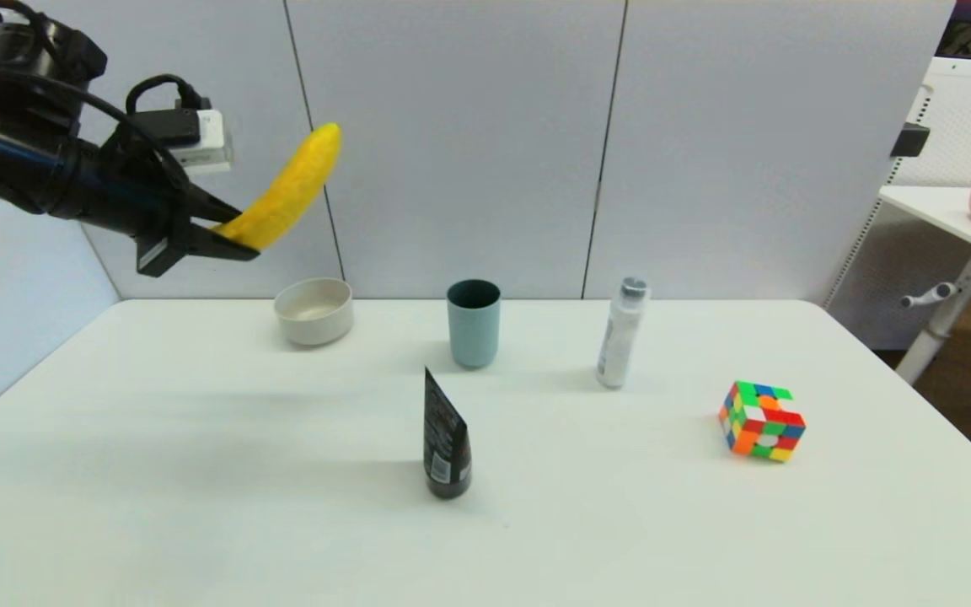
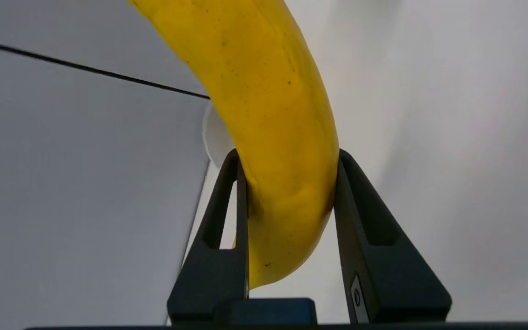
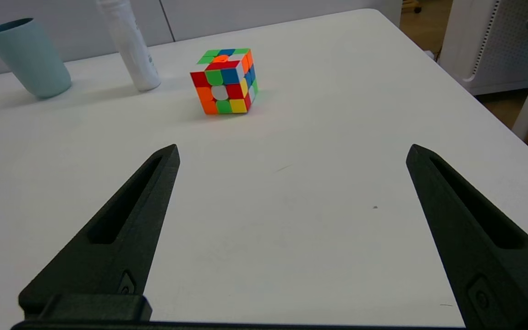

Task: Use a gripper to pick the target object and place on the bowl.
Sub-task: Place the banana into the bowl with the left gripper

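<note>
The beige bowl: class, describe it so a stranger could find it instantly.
Start at the white table and look along its far edge, by the grey wall. The beige bowl sits at the left end of that row, below the banana held in the left claw. Unlike the taller teal cup beside it, it is low and wide.

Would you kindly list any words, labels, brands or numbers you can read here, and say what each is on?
No text is legible.
Black tube: pale print on its side, too small to read.
White bottle: faint marks, too blurred to read.
Left gripper holding the banana, bowl, cup, cube: no lettering visible.
</note>
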